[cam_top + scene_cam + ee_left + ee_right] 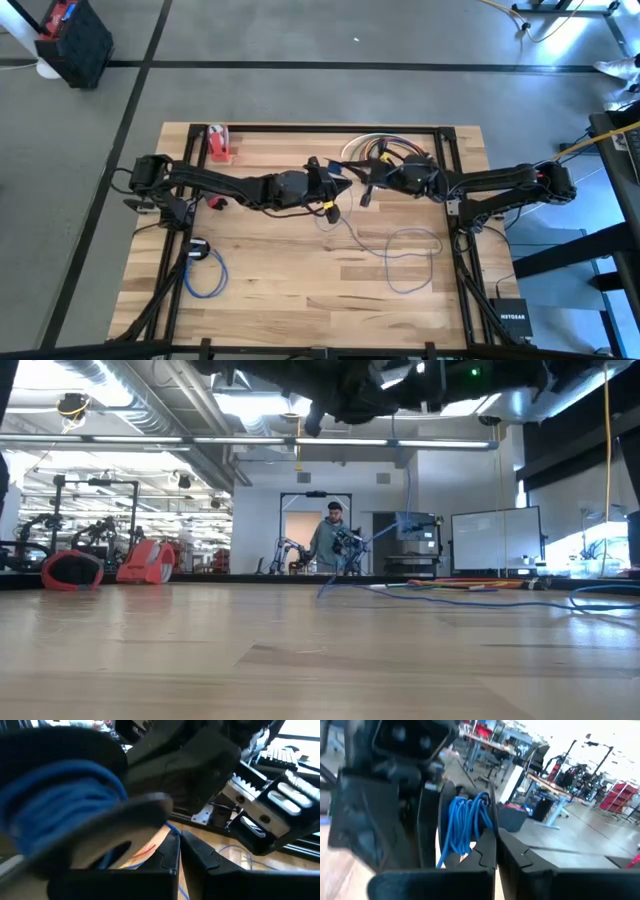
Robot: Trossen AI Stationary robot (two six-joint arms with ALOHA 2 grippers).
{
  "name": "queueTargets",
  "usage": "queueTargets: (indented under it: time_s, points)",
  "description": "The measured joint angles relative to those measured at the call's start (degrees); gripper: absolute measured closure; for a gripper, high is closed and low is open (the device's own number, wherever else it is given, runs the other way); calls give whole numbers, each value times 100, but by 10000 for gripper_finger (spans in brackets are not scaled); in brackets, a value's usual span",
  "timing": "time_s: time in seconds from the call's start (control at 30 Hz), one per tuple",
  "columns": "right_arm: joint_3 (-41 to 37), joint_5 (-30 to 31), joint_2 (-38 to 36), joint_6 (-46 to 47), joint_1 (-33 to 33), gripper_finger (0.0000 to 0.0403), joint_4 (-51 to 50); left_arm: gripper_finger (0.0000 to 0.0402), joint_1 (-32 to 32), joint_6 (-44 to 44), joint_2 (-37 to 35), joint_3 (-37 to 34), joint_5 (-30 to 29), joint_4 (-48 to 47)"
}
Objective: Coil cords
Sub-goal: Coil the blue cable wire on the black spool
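Note:
The two arms meet above the table's middle. My left gripper (343, 187) (180, 845) and my right gripper (363, 189) (496, 845) are both shut, tip to tip. Between them, in the air, is a coil of several loops of blue cord (467, 822) (60, 795). A strand runs from it down to the table, where the cord's slack loop (410, 255) lies on the wood toward the right. The low view shows only this strand (405, 480) dropping from the arms overhead. My left gripper pinches a single blue strand (172, 827) at its fingertips, which point level toward the table's right. The strand leads off below the tips. My right gripper stands with its shut fingertips (487, 842) at the coil's lower part (470, 845), coming level from the table's right. The coil stands upright, clear of the table. The fingers hide how many strands lie between them.
Another blue cord (222, 284) lies in loops near the left front, beside a small black piece (197, 247). A bundle of coloured cords (385, 148) lies at the far edge, and a red object (218, 145) at the far left. A person (328, 540) stands far off in the room.

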Motion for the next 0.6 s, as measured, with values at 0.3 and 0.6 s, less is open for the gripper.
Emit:
queueTargets:
  time_s: [0.3, 0.6]
  points:
    - [580, -237, -123, 5, 7, 398, 19, 390, -10, 205, 2, 2, 79, -49]
    - [1082, -371, -498, 87, 7, 397, -79, 389, -13, 507, 81, -19, 134, -274]
